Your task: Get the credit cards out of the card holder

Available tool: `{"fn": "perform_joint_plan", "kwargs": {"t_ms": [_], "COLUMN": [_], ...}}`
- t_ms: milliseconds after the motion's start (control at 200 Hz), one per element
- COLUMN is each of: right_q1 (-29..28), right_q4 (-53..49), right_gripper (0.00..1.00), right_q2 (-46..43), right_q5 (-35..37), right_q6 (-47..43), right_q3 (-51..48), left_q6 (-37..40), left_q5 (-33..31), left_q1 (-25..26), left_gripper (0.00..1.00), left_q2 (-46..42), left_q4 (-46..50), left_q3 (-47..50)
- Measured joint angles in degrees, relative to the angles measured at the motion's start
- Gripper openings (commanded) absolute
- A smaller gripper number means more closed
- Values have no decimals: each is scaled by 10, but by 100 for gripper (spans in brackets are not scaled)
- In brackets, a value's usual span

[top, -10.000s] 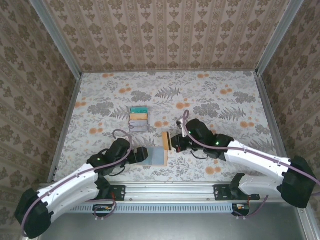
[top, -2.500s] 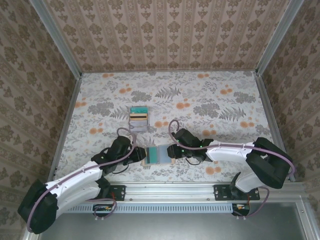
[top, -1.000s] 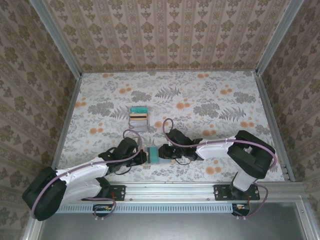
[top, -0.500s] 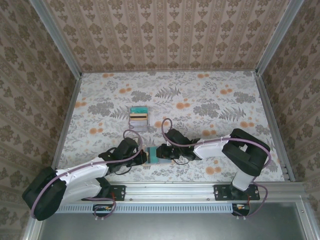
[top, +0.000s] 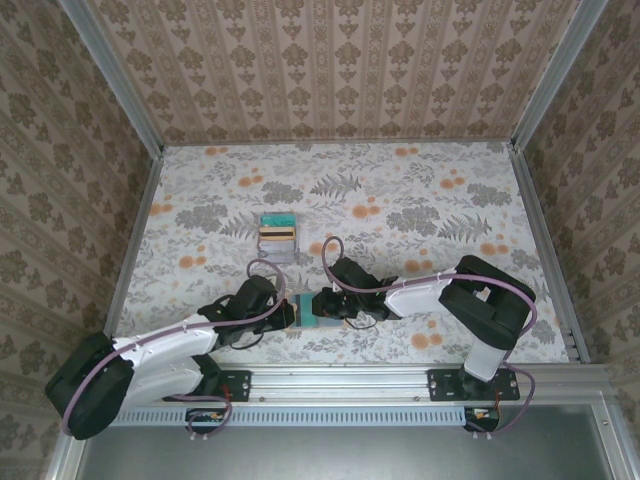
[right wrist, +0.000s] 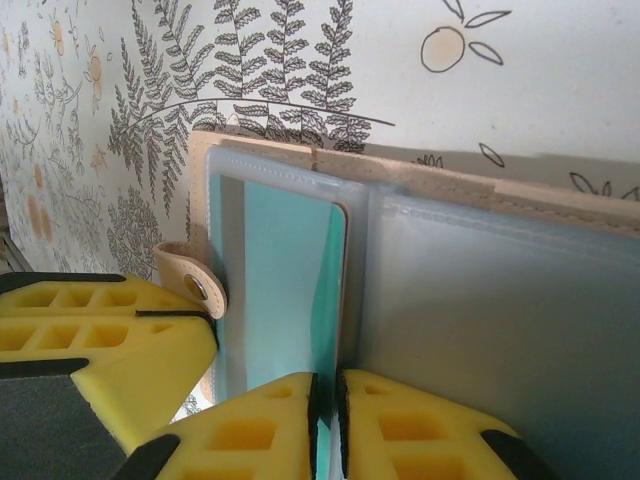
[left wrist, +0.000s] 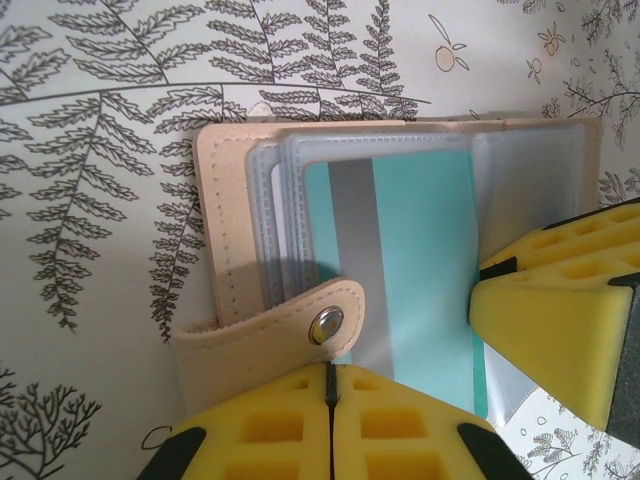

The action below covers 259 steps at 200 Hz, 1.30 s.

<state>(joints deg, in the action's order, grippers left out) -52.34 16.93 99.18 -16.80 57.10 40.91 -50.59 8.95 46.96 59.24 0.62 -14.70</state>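
While open flat, card holder (left wrist: 215,250) between left jaws and right jaws.

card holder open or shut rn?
Open: the card holder lies spread, snap strap undone, clear sleeves exposed, with a teal card inside one.

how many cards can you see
4: teal card, yellow card, grey card overlapping on the table; second teal card in the holder. Others may hide in its sleeves.
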Motion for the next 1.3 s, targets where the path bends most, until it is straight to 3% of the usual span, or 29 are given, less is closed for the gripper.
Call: {"fn": "perform_joint_plan", "kwargs": {"t_ms": [80,150,795,915,1295], "right_q1": [2,3,19,19,19], "right_q4": [0,1,36,36,69], "right_gripper": [0,0,0,12,17], "right_q2": [0,0,-54,-54,-16], "right_q5": [0,0,1,0,-2], "right_q6": [5,4,16,14,14], "right_q3": [0,0,-66,-66,-49], "left_q6": [0,-2,-18,-17,-17], "left_q5": [0,-2,-22,-22,-21], "left_q1": [0,0,3,3,3], "left_gripper": [6,0,0,0,0], "left_q2": [1,4,3,3,3], "left_q4": [-1,-3,17,17,17], "left_q3": [0,-1,-9,-9,-9]}}
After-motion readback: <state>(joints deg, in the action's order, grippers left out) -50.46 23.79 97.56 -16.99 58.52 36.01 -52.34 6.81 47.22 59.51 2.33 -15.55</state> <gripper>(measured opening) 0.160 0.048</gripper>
